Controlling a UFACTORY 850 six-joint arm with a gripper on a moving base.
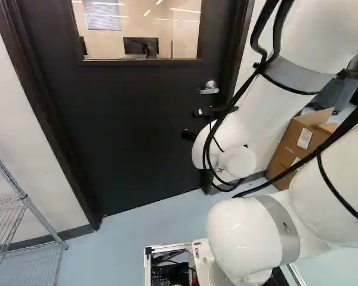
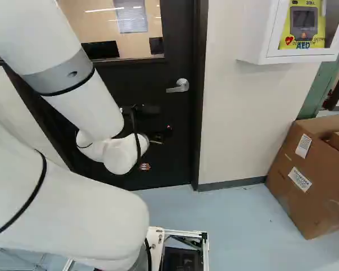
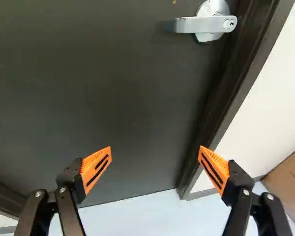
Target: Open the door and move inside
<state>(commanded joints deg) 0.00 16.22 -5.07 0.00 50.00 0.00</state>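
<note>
Left base view: dark door (image 1: 131,131) sits shut, lever handle (image 1: 209,90) at one o'clock, wire rack (image 1: 24,198) at eight. Right base view: gripper (image 2: 157,139) faces door; handle near twelve. Wrist view: fingers spread wide; handle ahead, one o'clock.

Pale walls (image 2: 237,113) are edged at the foot by a dark baseboard (image 2: 231,184), and a light blue floor (image 2: 237,212) is seen below. A wire rack (image 1: 25,198) is placed at the left of the left base view. At the right of the right base view, a white cabinet (image 2: 255,34) is mounted above a cardboard box (image 2: 308,195). Through a window (image 1: 184,39), a monitor (image 1: 140,45) and a blind (image 1: 102,16) are seen.
</note>
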